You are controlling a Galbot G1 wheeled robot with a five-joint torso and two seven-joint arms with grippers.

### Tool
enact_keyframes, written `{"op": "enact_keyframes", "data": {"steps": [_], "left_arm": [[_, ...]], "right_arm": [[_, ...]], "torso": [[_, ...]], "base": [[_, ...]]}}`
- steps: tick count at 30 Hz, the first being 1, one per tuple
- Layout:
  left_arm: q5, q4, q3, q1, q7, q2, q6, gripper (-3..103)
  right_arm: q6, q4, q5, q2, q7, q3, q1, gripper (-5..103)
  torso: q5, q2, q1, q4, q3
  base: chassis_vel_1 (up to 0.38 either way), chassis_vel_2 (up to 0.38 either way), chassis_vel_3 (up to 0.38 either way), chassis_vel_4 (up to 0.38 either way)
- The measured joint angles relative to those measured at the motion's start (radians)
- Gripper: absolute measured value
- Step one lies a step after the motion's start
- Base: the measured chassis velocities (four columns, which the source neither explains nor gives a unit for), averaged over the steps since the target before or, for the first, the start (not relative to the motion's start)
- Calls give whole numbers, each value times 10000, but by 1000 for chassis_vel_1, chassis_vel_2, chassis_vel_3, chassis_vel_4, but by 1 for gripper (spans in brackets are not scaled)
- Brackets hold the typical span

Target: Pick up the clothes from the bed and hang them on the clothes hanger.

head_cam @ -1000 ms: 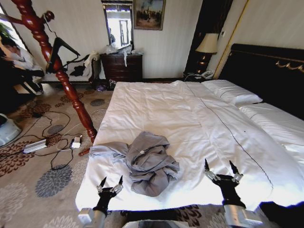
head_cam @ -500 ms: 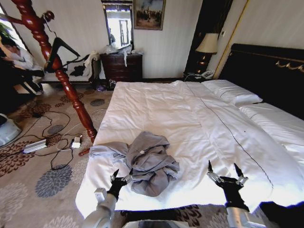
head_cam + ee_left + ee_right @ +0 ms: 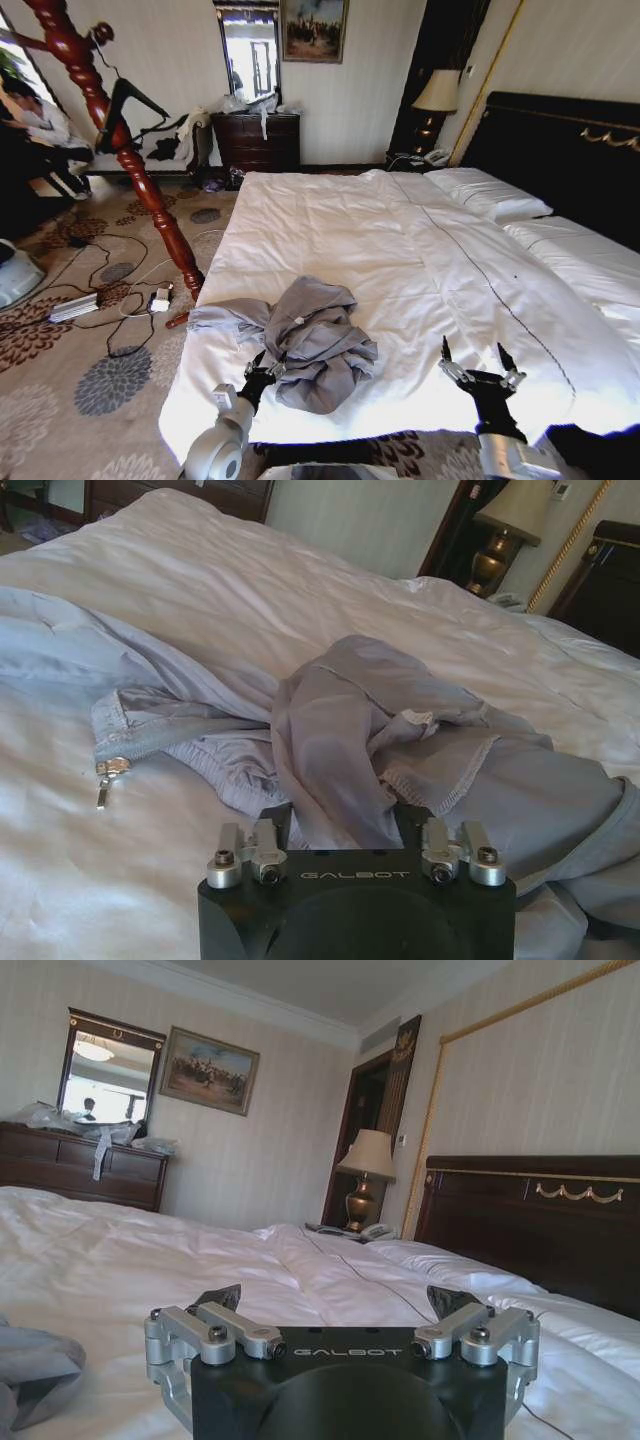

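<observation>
The grey-blue jacket (image 3: 310, 340) lies crumpled in a heap on the white duvet of the bed (image 3: 400, 240), lower centre of the head view, near the bed's near edge, with one sleeve trailing toward the left edge of the mattress. A small white label shows on its upper folds.

The left tool (image 3: 263, 368) sits at the lower left of the heap, its dark fingertips touching the jacket's left margin. In the left wrist view the cloth (image 3: 380, 750) bunches right up against the front of the left tool (image 3: 350, 825), with a fold lying between the two finger mounts; the fingers stand apart and have not closed on the fabric. A zipper pull lies on the duvet at the left of that view, beside a gathered hem.

The right tool (image 3: 484, 365) hovers over bare duvet at the lower right of the head view, well apart from the jacket, its two fingers spread open. The right wrist view shows the same open spread of the right tool (image 3: 340, 1305), with the black headboard (image 3: 530, 1220) on the right.

The black clothes hanger (image 3: 128, 105) hangs on the reddish-brown turned-wood coat stand (image 3: 120, 140) at the upper left of the head view, off the bed's left side.
</observation>
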Motion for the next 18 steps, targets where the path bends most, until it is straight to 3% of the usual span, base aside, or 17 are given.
{"op": "enact_keyframes", "data": {"steps": [3,5,9,11,14,18], "left_arm": [[183,199,-157,-81,64,-94,-104,43],[225,220,-209,-91,71,-123,-124,43],[376,222,-409,-129,209,-154,-172,21],[377,224,-432,-137,209,-154,-174,21],[375,193,-611,-137,209,-83,-189,5],[372,-141,-665,-85,211,-18,-182,0]], "right_arm": [[0,-26,-6,6,1,-30,1,100],[0,-29,-2,6,1,-43,6,100],[0,-42,38,-50,16,-66,17,100],[0,-44,42,-67,17,-66,18,100],[-6,-47,109,-232,34,-58,12,100],[-7,-33,159,-305,38,-37,13,100]], "torso": [[-2,0,0,0,0],[-2,0,0,0,0],[-1,0,0,0,-1],[-1,0,0,-1,-1],[0,0,0,0,0],[-3,0,0,1,0]], "base": [[0,0,0,0],[0,0,0,0],[0,0,0,0],[0,0,0,0],[0,0,0,0],[0,0,0,0]]}}
